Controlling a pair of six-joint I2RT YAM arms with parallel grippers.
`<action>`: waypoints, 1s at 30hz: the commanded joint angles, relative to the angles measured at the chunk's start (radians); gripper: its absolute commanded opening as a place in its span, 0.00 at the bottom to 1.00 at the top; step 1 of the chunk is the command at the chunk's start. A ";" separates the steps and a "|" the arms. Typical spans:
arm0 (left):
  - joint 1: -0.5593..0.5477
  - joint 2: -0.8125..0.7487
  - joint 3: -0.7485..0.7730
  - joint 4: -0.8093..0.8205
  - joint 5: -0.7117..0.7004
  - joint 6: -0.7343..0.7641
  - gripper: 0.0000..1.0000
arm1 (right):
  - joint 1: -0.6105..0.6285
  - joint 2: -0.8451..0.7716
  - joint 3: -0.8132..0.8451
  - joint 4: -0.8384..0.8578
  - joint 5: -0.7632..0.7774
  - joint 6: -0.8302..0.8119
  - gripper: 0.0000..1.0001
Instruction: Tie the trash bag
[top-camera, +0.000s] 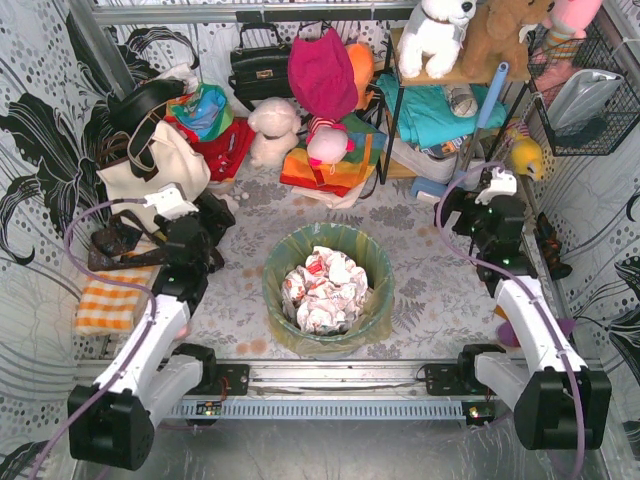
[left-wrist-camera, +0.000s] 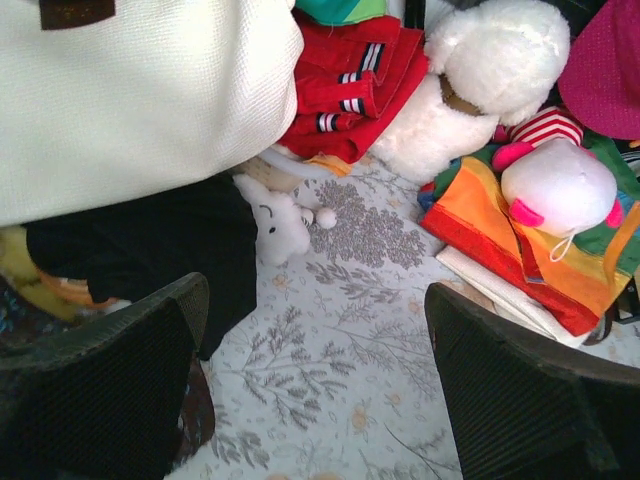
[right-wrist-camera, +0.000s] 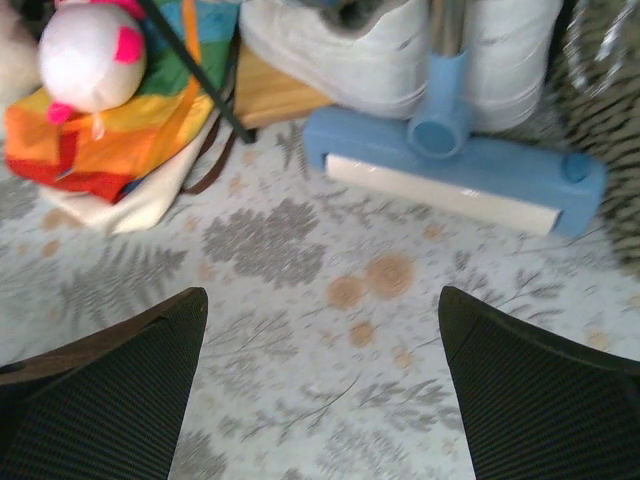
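Trash bag (top-camera: 372, 318): mid-tabletop (top-camera: 430, 300), mouth wide and untied, paper waste (top-camera: 325, 290) inside.
Left claw (left-wrist-camera: 315, 295): jaws spread, empty, well left of the bag.
Right claw (right-wrist-camera: 320, 300): jaws spread, empty, well right of the bag.
Reason, judged: the arms flank the bag, ready to gather its rim from both sides.

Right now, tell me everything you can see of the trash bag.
The trash bag is thin, translucent yellow-green plastic, lining a round teal bin that stands upright in the middle of the floral table cover. Its mouth is open and untied, the top folded out over the bin's rim. Crumpled white-and-red paper waste lies heaped inside it.
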 joint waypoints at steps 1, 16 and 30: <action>-0.002 -0.076 0.114 -0.341 -0.021 -0.104 0.98 | -0.003 -0.018 0.102 -0.291 -0.151 0.124 0.97; -0.002 -0.085 0.557 -1.023 0.450 -0.097 1.00 | -0.002 0.068 0.536 -0.940 -0.456 0.151 0.88; -0.023 -0.114 0.712 -1.301 0.668 -0.128 0.95 | 0.095 0.067 0.702 -1.133 -0.495 0.160 0.85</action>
